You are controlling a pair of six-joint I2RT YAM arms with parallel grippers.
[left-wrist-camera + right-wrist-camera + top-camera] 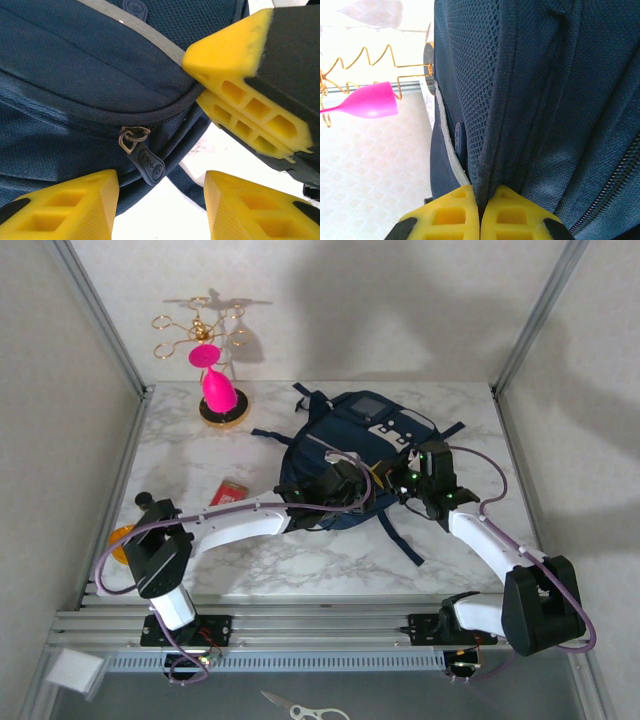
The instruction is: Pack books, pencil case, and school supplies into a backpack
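Left fingers (65,205) apart, right fingers (451,216) together.

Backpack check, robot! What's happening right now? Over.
Right end effector shut on backpack fabric. Left end effector open, straddling the zipper pull. Red box out on the table. Over.

The near half of the backpack (345,425) lies under the left arm (250,515) and the right arm (480,535). Well left of the backpack, an orange piece (119,543) sits half hidden behind the left arm's shoulder. The red box (230,492) nearer the backpack bears markings too small to read. Lettering on the backpack's zip pull (147,162) is unreadable, and the right gripper (480,200), nipping a backpack fold, is cut off below
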